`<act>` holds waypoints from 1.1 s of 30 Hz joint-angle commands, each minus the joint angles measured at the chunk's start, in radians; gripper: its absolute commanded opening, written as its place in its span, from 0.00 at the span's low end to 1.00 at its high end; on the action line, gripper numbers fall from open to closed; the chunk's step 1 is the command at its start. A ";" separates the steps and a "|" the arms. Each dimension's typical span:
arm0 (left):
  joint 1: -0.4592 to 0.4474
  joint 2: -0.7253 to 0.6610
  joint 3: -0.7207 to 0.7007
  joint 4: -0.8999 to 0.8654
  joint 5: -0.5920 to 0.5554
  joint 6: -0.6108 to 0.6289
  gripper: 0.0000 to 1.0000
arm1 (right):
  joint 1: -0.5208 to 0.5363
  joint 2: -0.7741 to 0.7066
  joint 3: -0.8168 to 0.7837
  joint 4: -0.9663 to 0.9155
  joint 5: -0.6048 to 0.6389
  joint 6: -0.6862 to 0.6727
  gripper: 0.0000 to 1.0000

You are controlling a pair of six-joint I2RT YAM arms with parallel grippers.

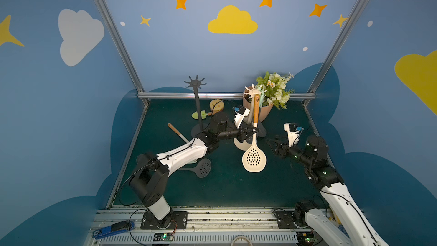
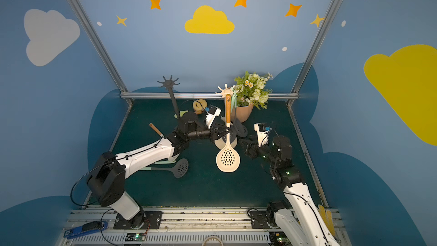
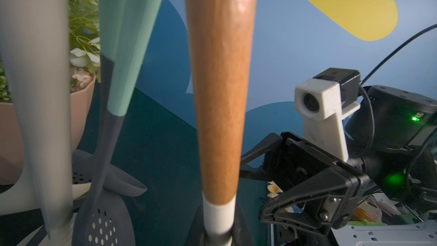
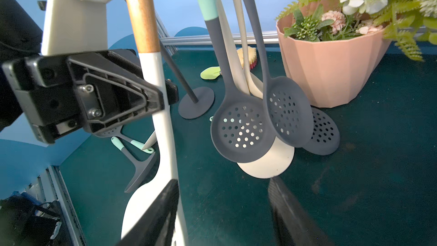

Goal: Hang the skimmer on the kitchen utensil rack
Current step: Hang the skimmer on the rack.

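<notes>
The skimmer (image 1: 254, 160) has a cream perforated head, a white neck and a wooden handle (image 3: 220, 91), and it stands nearly upright above the mat in both top views. Its handle top reaches the hook crown of the cream utensil rack (image 1: 251, 91); whether it sits on a hook I cannot tell. My left gripper (image 1: 253, 131) is shut on the skimmer's white neck (image 3: 218, 216), just below the wood. My right gripper (image 1: 275, 141) is open and empty to the right of the skimmer, with one of its fingers (image 4: 163, 209) close beside the cream head.
Grey skimmers (image 4: 241, 133) with mint handles hang on the cream rack. A pink flower pot (image 1: 264, 112) stands behind it. An empty dark rack (image 1: 195, 82) stands to the left. Another grey skimmer (image 1: 203, 167), a wooden-handled utensil (image 1: 176, 131) and a yellow brush (image 1: 216, 105) lie on the mat.
</notes>
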 commanded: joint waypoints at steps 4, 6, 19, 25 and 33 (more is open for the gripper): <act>0.019 0.030 0.033 0.041 0.030 -0.041 0.04 | -0.005 -0.010 -0.010 0.007 0.017 0.012 0.60; 0.020 0.037 0.037 0.042 0.039 -0.041 0.05 | -0.005 -0.014 -0.009 0.004 0.037 0.017 0.61; 0.033 0.016 0.057 -0.043 -0.002 -0.060 0.41 | -0.005 -0.014 -0.004 -0.005 0.102 0.062 0.61; 0.036 -0.033 0.031 -0.089 -0.041 -0.059 0.57 | -0.004 -0.003 0.003 -0.017 0.117 0.073 0.61; 0.033 -0.094 0.020 -0.109 -0.082 -0.057 0.59 | 0.000 0.031 0.047 0.034 0.076 0.085 0.61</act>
